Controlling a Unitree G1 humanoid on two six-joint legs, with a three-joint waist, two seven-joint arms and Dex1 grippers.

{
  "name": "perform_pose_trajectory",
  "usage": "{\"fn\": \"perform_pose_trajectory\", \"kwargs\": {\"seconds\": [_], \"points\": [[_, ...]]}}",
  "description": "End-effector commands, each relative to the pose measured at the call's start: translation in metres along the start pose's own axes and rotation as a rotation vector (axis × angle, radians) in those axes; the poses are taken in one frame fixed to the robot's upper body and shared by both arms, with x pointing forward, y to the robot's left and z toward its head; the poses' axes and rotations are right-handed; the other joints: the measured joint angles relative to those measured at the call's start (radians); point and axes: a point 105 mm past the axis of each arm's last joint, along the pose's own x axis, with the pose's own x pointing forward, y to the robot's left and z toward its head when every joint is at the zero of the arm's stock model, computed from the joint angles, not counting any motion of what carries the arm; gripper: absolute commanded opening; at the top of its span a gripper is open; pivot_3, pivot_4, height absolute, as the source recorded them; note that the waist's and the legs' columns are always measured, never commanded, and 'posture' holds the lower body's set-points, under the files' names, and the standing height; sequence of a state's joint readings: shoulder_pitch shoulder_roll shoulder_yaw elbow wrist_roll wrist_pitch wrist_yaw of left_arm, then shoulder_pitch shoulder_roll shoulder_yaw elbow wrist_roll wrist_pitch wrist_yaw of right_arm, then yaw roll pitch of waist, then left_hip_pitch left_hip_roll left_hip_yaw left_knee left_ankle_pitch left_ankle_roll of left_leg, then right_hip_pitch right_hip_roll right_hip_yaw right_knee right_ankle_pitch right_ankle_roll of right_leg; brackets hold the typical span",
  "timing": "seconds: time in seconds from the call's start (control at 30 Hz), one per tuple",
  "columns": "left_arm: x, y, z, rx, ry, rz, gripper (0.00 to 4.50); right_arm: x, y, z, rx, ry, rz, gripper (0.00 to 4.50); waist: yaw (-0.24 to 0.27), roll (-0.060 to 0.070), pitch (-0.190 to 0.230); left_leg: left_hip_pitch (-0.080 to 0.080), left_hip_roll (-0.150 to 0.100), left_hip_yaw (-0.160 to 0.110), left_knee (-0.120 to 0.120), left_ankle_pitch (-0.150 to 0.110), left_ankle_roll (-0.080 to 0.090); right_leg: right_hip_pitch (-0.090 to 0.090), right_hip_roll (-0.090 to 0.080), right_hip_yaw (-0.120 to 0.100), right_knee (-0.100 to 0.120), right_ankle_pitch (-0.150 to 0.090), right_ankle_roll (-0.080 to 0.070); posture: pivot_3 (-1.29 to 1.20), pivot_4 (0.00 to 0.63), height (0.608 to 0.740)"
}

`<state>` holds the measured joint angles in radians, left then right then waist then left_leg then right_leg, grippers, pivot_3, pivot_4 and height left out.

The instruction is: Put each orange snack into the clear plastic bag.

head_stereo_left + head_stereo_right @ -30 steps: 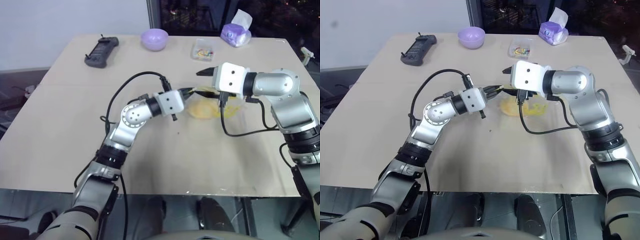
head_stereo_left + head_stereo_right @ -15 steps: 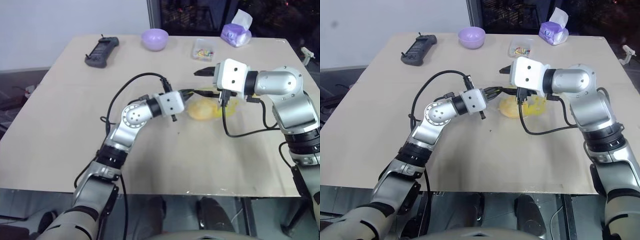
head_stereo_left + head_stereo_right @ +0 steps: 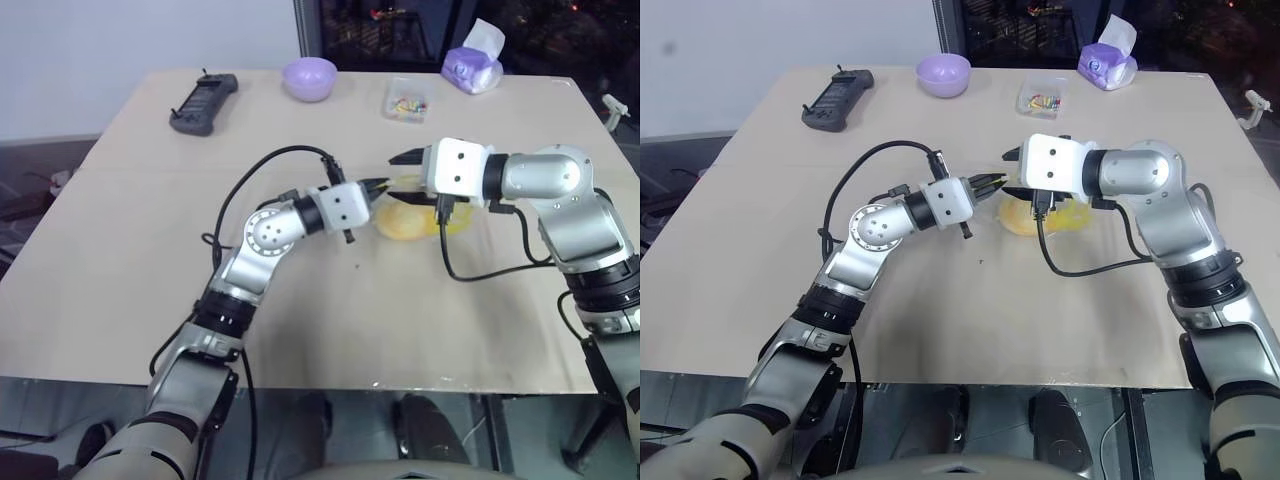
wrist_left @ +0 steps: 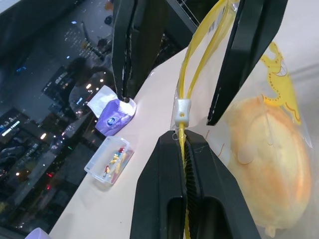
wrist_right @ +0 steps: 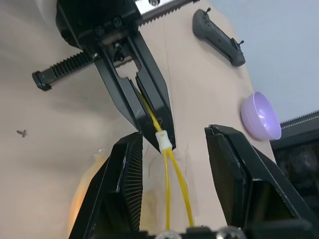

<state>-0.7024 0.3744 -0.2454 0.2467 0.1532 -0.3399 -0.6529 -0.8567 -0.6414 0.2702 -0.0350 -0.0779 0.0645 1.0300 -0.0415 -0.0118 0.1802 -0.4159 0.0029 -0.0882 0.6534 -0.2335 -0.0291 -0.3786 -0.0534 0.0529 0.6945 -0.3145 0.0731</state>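
I see the orange bun [image 4: 269, 164] already lying inside the clear bag [image 4: 279, 99], mid-table. My left gripper [image 4: 185, 149] is clamped tight on the bag's yellow zip strip [image 4: 204, 50]; my right gripper [image 5: 172, 144] stands half open astride that strip, holding nothing. Sealing looks like what's left.

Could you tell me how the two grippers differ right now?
The left gripper is shut on the bag's yellow zip strip; the right gripper is open, its fingers straddling the strip. The left points level, the right slightly downward. Both meet at the bag's mouth.
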Motion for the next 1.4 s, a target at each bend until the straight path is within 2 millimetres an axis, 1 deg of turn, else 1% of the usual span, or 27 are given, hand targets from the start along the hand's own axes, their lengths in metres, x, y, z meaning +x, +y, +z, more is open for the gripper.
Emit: {"fn": "perform_pose_trajectory", "kwargs": {"seconds": [0.03, 0.1, 0.13, 0.17, 0.2, 0.53, 0.67, 0.8, 0.97, 1.13, 1.33, 1.4], "points": [[0.000, 0.007, 0.009, 0.017, -0.036, 0.025, 0.00, -0.001, -0.005, 0.007, -0.040, -0.019, -0.020, 1.93, 0.000, 0.000, 0.000, 0.000, 0.000, 0.000, 0.000, 0.000, 0.000, 0.000, 0.000, 0.000, 0.000, 0.000, 0.000, 0.00, 0.150, 0.740], [0.000, 0.006, 0.009, 0.016, -0.035, 0.025, 0.00, -0.001, -0.005, 0.008, -0.041, -0.021, -0.019, 1.32, 0.000, 0.000, 0.000, 0.000, 0.000, 0.000, 0.000, 0.000, 0.000, 0.000, 0.000, 0.000, 0.000, 0.000, 0.000, 0.00, 0.150, 0.740], [0.000, 0.006, 0.009, 0.016, -0.035, 0.024, 0.00, -0.001, -0.004, 0.008, -0.041, -0.022, -0.018, 0.81, 0.000, 0.000, 0.000, 0.000, 0.000, 0.000, 0.000, 0.000, 0.000, 0.000, 0.000, 0.000, 0.000, 0.000, 0.000, 0.00, 0.150, 0.740], [0.000, 0.006, 0.009, 0.016, -0.036, 0.023, 0.00, 0.000, -0.004, 0.008, -0.042, -0.023, -0.017, 0.49, 0.000, 0.000, 0.000, 0.000, 0.000, 0.000, 0.000, 0.000, 0.000, 0.000, 0.000, 0.000, 0.000, 0.000, 0.000, 0.00, 0.150, 0.740], [0.000, 0.006, 0.009, 0.015, -0.036, 0.023, 0.00, 0.000, -0.004, 0.008, -0.042, -0.024, -0.017, 0.03, 0.000, 0.000, 0.000, 0.000, 0.000, 0.000, 0.000, 0.000, 0.000, 0.000, 0.000, 0.000, 0.000, 0.000, 0.000, 0.00, 0.150, 0.740], [0.001, 0.006, 0.010, 0.017, -0.039, 0.022, 0.00, 0.001, -0.004, 0.008, -0.038, -0.021, -0.028, 0.03, 0.000, 0.000, 0.000, 0.000, 0.000, 0.000, 0.000, 0.000, 0.000, 0.000, 0.000, 0.000, 0.000, 0.000, 0.000, 0.00, 0.150, 0.740], [0.001, 0.005, 0.009, 0.018, -0.036, 0.021, 0.00, 0.000, -0.005, 0.005, -0.036, -0.006, -0.030, 0.03, 0.000, 0.000, 0.000, 0.000, 0.000, 0.000, 0.000, 0.000, 0.000, 0.000, 0.000, 0.000, 0.000, 0.000, 0.000, 0.00, 0.150, 0.740], [-0.001, 0.008, 0.004, 0.030, -0.012, 0.031, 0.00, -0.005, -0.005, -0.003, -0.025, 0.031, -0.033, 0.03, 0.000, 0.000, 0.000, 0.000, 0.000, 0.000, 0.000, 0.000, 0.000, 0.000, 0.000, 0.000, 0.000, 0.000, 0.000, 0.00, 0.150, 0.740], [-0.003, 0.023, -0.005, 0.061, 0.040, 0.092, 0.00, -0.013, -0.008, -0.011, -0.008, 0.069, -0.044, 0.03, 0.000, 0.000, 0.000, 0.000, 0.000, 0.000, 0.000, 0.000, 0.000, 0.000, 0.000, 0.000, 0.000, 0.000, 0.000, 0.00, 0.150, 0.740], [-0.005, 0.040, -0.007, 0.099, 0.055, 0.166, 0.00, -0.021, -0.012, -0.020, 0.004, 0.114, -0.067, 0.03, 0.000, 0.000, 0.000, 0.000, 0.000, 0.000, 0.000, 0.000, 0.000, 0.000, 0.000, 0.000, 0.000, 0.000, 0.000, 0.00, 0.150, 0.740], [-0.006, 0.052, -0.008, 0.130, 0.057, 0.225, 0.00, -0.031, -0.016, -0.032, 0.019, 0.171, -0.095, 0.03, 0.001, 0.000, 0.000, 0.000, 0.000, 0.000, 0.000, 0.000, 0.000, 0.000, 0.000, 0.000, 0.000, 0.000, 0.000, 0.00, 0.150, 0.740], [-0.006, 0.056, -0.008, 0.137, 0.060, 0.246, 0.00, -0.039, -0.018, -0.038, 0.026, 0.200, -0.102, 0.03, 0.001, 0.000, 0.000, 0.000, 0.000, 0.000, 0.000, 0.000, 0.000, 0.000, 0.000, 0.000, 0.000, 0.000, 0.000, 0.00, 0.150, 0.740]]}}
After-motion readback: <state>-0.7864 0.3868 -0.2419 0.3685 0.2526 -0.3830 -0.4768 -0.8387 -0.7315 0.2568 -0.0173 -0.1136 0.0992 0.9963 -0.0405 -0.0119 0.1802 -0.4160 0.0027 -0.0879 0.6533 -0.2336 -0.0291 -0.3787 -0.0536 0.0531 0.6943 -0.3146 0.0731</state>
